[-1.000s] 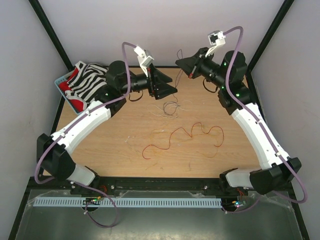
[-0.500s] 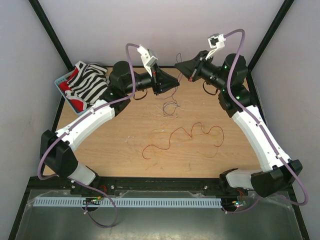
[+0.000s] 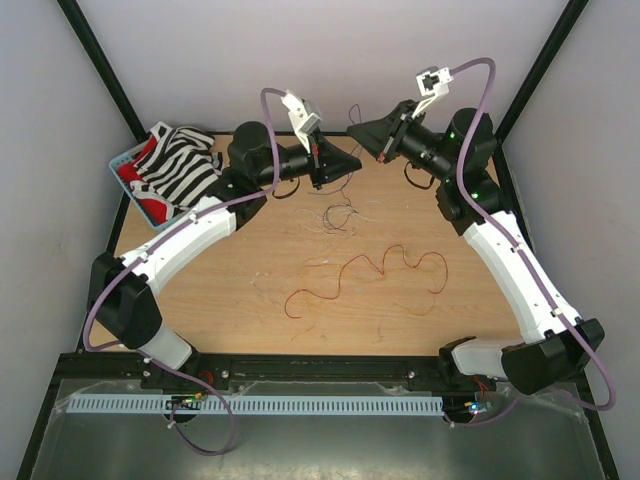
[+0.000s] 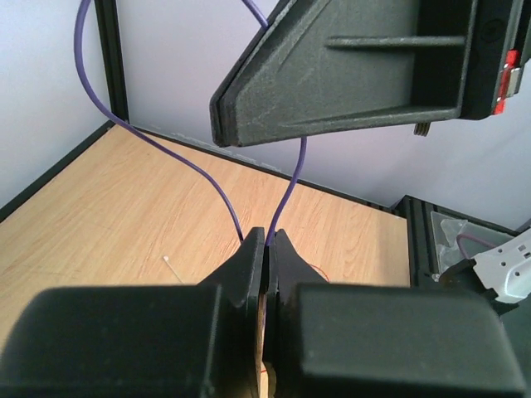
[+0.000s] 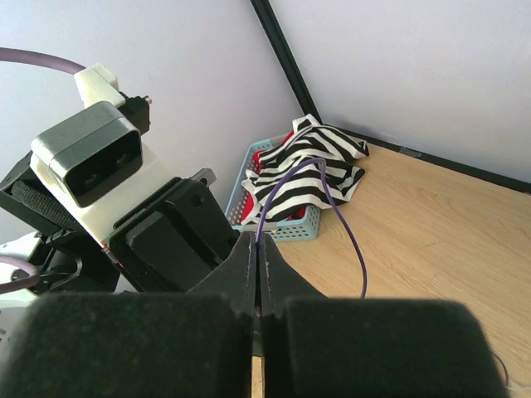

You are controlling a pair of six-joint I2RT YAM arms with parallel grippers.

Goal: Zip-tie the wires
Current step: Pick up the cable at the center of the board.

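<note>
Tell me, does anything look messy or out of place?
A long red wavy wire sprawls loose mid-table, a tangle of pale and dark strands lies farther back, and a black-and-white striped cloth spills over the rim of its blue plastic basket.

It looks like a robotics lab test cell. A pale wooden table [image 3: 250, 300] is boxed in by plain white wall panels [image 3: 350, 50] on black metal frame posts [image 3: 100, 70]. A white-and-black left robot arm [image 3: 180, 235] and its twin right robot arm [image 3: 510, 260] are bolted at the table's near edge, with a grey slotted cable duct [image 3: 260, 405] just in front.
</note>
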